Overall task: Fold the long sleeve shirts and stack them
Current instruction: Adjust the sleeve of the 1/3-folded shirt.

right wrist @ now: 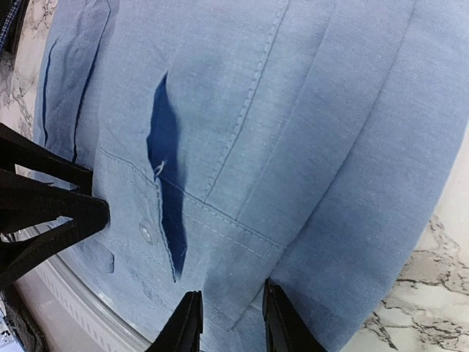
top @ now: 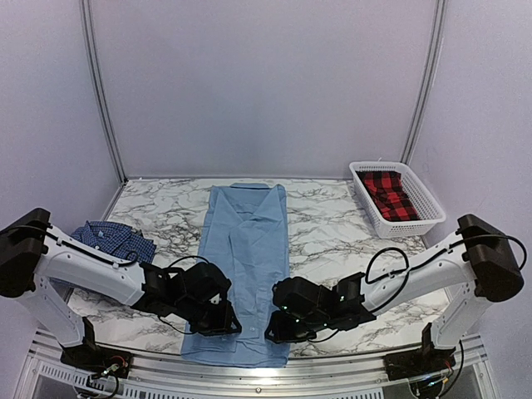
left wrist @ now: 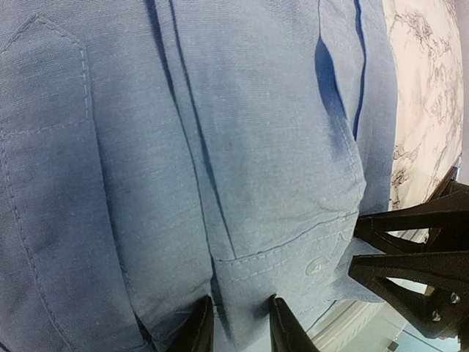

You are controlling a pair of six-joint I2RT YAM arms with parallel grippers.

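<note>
The light blue long sleeve shirt (top: 245,249) lies lengthwise in the middle of the marble table, folded into a narrow strip with its collar at the far end. My left gripper (top: 229,324) and right gripper (top: 278,328) are low over its near end, side by side. In the left wrist view the gripper (left wrist: 240,315) has its parted fingers at the edge of a buttoned cuff (left wrist: 308,257). In the right wrist view the gripper (right wrist: 229,312) is part open over layered cloth beside the other cuff (right wrist: 146,227). The dark blue checked shirt (top: 112,239) lies crumpled at the left.
A white basket (top: 432,224) holding a red and black plaid cloth (top: 391,195) stands at the back right. The table's metal front edge (top: 332,366) runs just below the shirt's hem. Grey walls close in the back and sides.
</note>
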